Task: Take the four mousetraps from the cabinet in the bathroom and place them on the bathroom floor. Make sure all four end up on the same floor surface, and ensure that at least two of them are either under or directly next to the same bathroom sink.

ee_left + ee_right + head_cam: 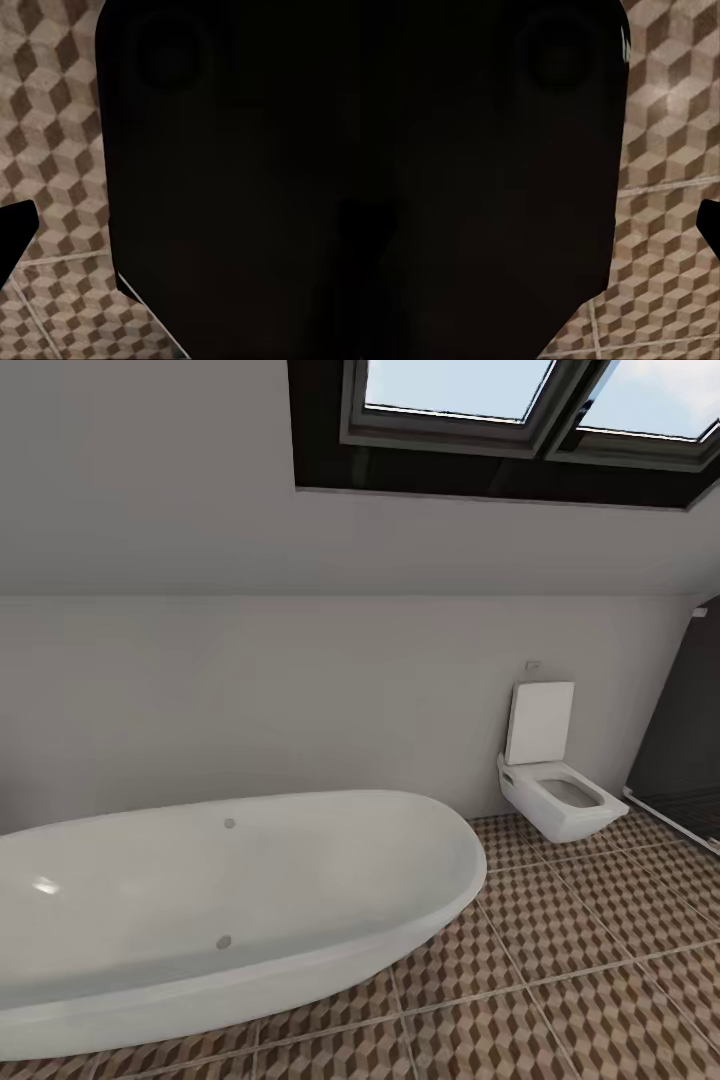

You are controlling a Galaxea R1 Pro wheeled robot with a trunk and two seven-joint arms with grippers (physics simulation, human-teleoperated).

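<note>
The bathroom floor (570, 970) with its brown, beige and white cube tiles spreads across the lower right of the head view. The same tiles show in the left wrist view (52, 142) and the right wrist view (667, 157), beside a large dark part of my own body. A small black piece (11, 232) juts in at the edge of the left wrist view, and another black piece (711, 225) juts into the right wrist view; I cannot tell how the fingers stand. The mousetraps, the cabinet and the sink are out of view.
An oval white bathtub (200, 900) lies close on the left against a pale wall. A white square toilet (555, 785) hangs on the far wall at the right. Beyond it is the dark shower corner (690, 800). A skylight (500, 400) sits overhead.
</note>
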